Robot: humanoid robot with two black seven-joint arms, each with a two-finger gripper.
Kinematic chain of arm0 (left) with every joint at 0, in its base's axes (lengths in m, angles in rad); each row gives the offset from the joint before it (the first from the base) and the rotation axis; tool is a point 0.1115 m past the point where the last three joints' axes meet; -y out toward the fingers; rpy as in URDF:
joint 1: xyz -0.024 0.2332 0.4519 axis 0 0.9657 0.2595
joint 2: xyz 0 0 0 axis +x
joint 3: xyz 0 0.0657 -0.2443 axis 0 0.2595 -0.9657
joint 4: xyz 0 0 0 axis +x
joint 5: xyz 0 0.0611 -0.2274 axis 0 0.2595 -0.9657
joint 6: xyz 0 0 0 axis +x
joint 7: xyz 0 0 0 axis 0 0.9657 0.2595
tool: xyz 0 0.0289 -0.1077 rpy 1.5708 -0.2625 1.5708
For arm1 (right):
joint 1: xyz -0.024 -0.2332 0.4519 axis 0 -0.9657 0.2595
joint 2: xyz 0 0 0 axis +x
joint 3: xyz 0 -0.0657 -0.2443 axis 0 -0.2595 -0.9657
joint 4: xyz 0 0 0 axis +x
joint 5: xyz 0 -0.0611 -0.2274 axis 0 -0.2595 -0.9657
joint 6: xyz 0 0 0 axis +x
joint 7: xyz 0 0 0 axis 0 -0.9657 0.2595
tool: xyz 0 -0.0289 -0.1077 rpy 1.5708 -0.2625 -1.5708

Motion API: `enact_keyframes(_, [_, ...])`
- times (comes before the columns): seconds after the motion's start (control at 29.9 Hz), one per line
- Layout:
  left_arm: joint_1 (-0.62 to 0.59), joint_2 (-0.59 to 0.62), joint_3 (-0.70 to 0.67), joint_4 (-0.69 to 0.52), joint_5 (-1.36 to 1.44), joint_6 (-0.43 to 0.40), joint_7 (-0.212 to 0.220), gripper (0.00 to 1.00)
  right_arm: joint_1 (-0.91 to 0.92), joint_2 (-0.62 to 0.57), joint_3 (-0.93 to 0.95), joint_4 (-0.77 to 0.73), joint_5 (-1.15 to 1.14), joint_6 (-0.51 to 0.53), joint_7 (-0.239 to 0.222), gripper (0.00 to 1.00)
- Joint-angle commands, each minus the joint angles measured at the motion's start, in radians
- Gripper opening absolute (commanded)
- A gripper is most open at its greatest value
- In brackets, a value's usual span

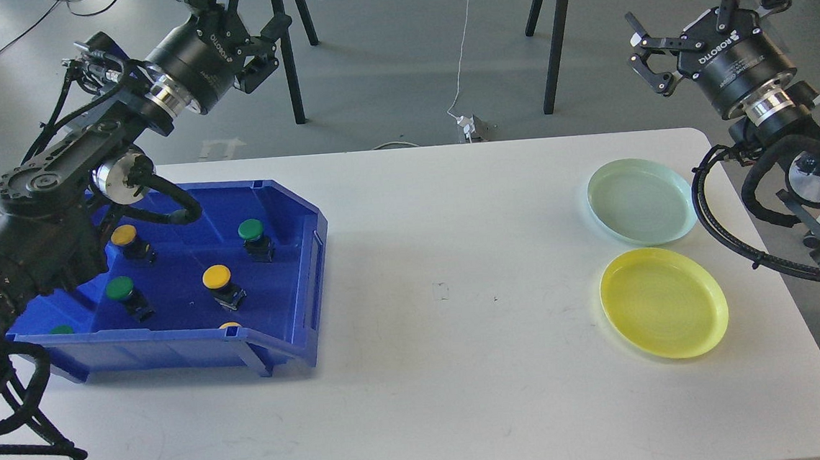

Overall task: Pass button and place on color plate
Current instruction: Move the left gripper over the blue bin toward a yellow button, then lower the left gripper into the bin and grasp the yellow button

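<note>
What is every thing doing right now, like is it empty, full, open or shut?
Blue bin: on the table, holding green and yellow buttons.
Green plate: empty.
Yellow plate: empty.
Left gripper: raised behind the bin, holding nothing; jaws not clear enough to tell.
Right gripper: jaws open, empty, raised beyond the plates.

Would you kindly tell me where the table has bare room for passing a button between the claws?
The wide white stretch between the blue bin and the green plate and yellow plate is bare, as is the near edge. The bin itself is crowded with buttons.
</note>
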Motion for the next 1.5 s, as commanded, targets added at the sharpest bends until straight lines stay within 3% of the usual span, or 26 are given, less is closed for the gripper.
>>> enact_keyframes(0.0, [-0.006,0.008,-0.012,0.001,-0.016,0.0,0.0,1.0,0.015,0.005,0.006,-0.01,0.003,0.0,0.002,0.99])
enact_keyframes(0.3, [0.036,0.027,-0.125,0.015,-0.128,0.0,0.0,1.0,-0.002,0.006,0.0,-0.012,0.003,0.0,0.003,0.99])
enact_keyframes(0.37, [0.059,0.027,-0.157,-0.073,-0.15,0.0,0.0,1.0,-0.002,0.006,0.002,-0.012,0.003,0.0,0.006,0.99])
enact_keyframes(0.53, [0.151,0.025,-0.395,-0.333,-0.169,0.0,0.0,1.0,-0.008,0.006,0.006,-0.012,0.003,0.0,0.009,0.99])
enact_keyframes(0.64, [0.165,0.088,-0.391,-0.497,-0.152,0.0,0.0,1.0,-0.01,0.006,-0.003,-0.01,0.003,0.0,0.009,0.99])
enact_keyframes(0.77, [0.114,0.278,-0.14,-0.636,-0.019,0.0,0.0,1.0,-0.022,0.006,-0.001,-0.01,0.003,0.0,0.011,0.99])
enact_keyframes(1.07, [-0.277,0.556,0.553,-0.743,0.59,0.0,0.0,1.0,-0.031,0.005,0.0,-0.058,0.001,0.0,0.011,0.99])
enact_keyframes(1.27, [-0.467,0.571,0.862,-0.724,0.874,0.0,0.0,0.99,-0.05,0.006,-0.001,-0.06,0.001,0.0,0.014,0.99])
enact_keyframes(1.47, [-0.46,0.453,0.999,-0.606,0.931,0.0,0.0,0.98,-0.071,0.005,0.0,-0.061,0.001,0.0,0.014,0.99])
